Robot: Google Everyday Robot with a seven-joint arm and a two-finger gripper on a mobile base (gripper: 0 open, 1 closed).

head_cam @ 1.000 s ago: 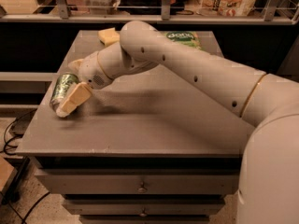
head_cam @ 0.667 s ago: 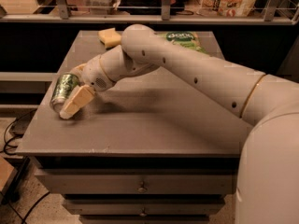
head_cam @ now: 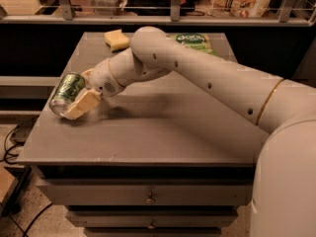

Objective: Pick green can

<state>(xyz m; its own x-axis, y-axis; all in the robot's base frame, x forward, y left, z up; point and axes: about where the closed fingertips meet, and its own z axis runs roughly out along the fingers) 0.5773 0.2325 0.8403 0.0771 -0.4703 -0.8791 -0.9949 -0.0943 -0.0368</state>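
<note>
Two fingers [head_cam: 82, 103] of the gripper [head_cam: 74, 94] pinch the green can [head_cam: 65, 89] between them, its tilted long axis crossing the jaws and its silver end pointing lower left.

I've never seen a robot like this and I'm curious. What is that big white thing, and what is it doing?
The big white thing is a robot's arm. One camera looks down along it at a grey table with drawers. At the arm's tip is the gripper, a hand with two fingers, near the table's left edge. It is closed around the green can, which is tilted. At the back sit a yellow sponge and a green snack bag.
</note>
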